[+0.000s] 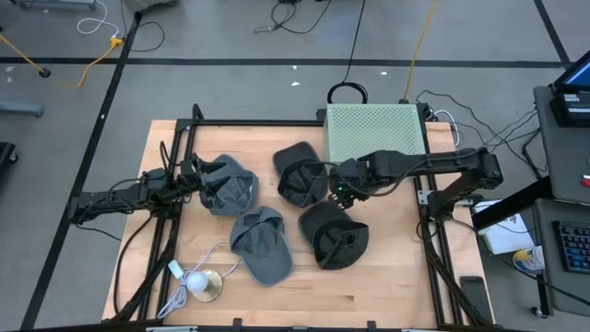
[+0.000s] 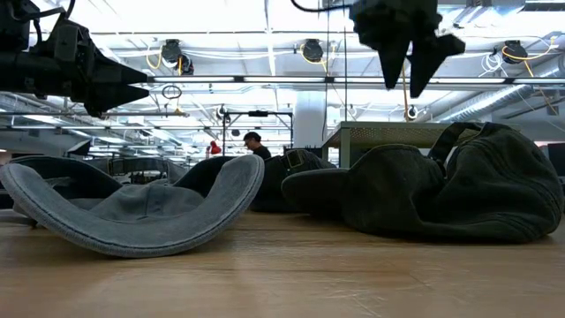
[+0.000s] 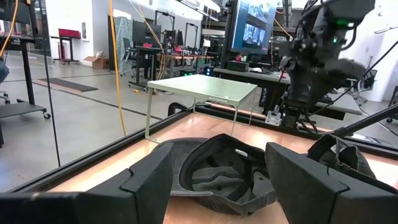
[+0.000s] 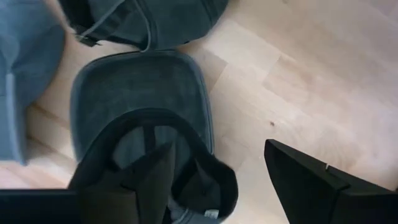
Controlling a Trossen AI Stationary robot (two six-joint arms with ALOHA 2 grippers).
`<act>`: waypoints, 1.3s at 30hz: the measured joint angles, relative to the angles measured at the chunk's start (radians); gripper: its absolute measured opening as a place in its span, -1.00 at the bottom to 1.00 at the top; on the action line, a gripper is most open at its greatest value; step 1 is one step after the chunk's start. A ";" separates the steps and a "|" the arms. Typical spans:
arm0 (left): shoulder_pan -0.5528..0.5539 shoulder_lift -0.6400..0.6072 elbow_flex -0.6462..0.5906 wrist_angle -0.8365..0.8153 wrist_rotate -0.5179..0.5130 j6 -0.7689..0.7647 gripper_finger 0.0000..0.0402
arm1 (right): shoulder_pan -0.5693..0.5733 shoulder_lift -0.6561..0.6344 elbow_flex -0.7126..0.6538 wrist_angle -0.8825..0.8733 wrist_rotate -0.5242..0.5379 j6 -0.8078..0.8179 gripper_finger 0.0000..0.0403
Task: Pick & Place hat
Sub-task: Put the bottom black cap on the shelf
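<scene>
Even, bright overhead light fills the high view; the pale wooden tabletop (image 1: 387,277) is evenly lit, and the dark grey fabric caps (image 1: 334,235) cast only faint, soft shadows. In the low view, white ceiling light strips (image 2: 265,18) in the far room blow out to glare, leaving the arms in near silhouette, and the near table surface is soft and out of focus. Both wrist views blur the dark fingers (image 3: 311,180) nearest the lens

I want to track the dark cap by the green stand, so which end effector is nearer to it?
Right. The right end effector hangs open just beside the dark cap near the green stand. The left end effector, also open, is across the table over a grey cap.
</scene>
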 joint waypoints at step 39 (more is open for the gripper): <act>0.000 0.000 0.000 0.000 0.000 0.000 0.26 | 0.001 0.000 -0.586 0.805 -0.057 0.036 0.19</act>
